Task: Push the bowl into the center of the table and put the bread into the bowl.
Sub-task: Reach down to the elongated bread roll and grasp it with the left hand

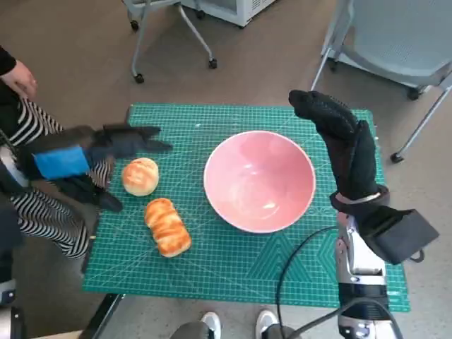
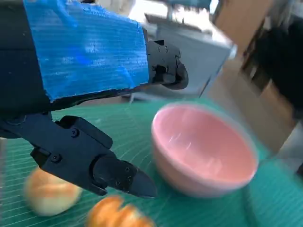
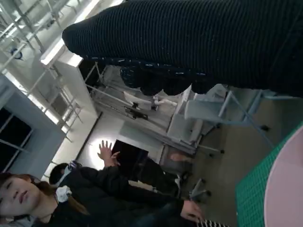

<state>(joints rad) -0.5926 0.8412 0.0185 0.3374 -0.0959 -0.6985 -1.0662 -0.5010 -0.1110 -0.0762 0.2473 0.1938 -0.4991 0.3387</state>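
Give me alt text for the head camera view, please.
An empty pink bowl sits mid-table on a green mat, two bread rolls left of it. The blue-taped left hand hovers by the rolls; the gloved right hand is raised beside the bowl.

Counter [image 1: 233, 272]: bowl [image 1: 259, 181] near centre; bun [image 1: 140, 176] left of it; loaf [image 1: 167, 226] just before bun, both apart from bowl.

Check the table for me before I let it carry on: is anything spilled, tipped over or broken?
Nothing stands out. The pink bowl sits upright and empty on the green mat. The round bun and the long loaf lie whole beside it. Both the left hand and the right hand hold nothing.
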